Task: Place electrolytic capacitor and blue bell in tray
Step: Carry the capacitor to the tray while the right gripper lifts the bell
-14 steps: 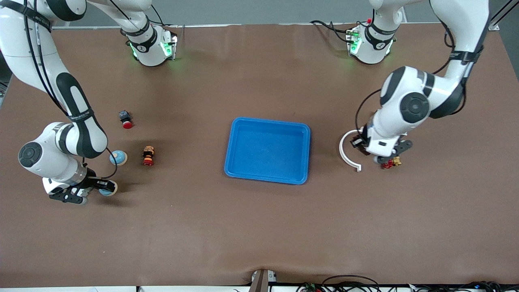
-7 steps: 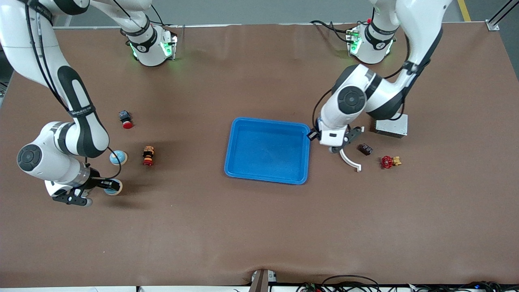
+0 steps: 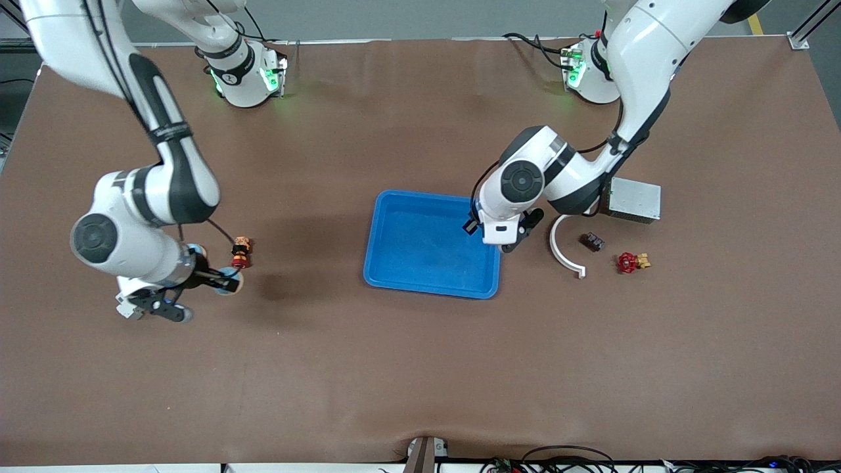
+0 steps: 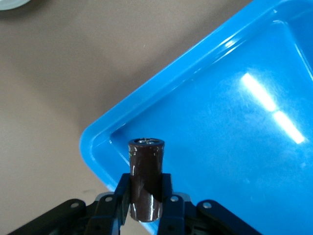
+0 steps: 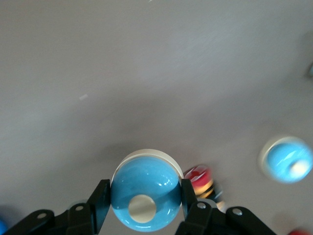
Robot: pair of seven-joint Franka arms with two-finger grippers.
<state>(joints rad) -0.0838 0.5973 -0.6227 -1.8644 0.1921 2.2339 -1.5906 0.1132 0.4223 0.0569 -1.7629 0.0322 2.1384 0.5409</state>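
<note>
Two grippers are each clamped on a task item. The left gripper [image 4: 145, 203] pinches the electrolytic capacitor [image 4: 145, 178], a dark brown cylinder, upright between its fingers, over the corner of the tray [image 3: 394, 272] at the left arm's end. The tray itself, bright blue and shallow, sits mid-tabletop [image 3: 420, 368] with nothing lying inside it.

At the right arm's end, the right gripper [image 5: 144, 200] grips the blue bell [image 5: 143, 196], a rounded blue dome with a pale base, above bare tabletop. In the right wrist view a second blue bell [image 5: 288, 159] rests on the tabletop, and a small red, black and tan figure [image 3: 240, 252] stands just beside the held bell.

Toward the left arm's end lie a white curved strip [image 3: 564, 253], a small dark block [image 3: 592, 242], a red and gold valve [image 3: 629, 262] and a grey metal box [image 3: 634, 200].
</note>
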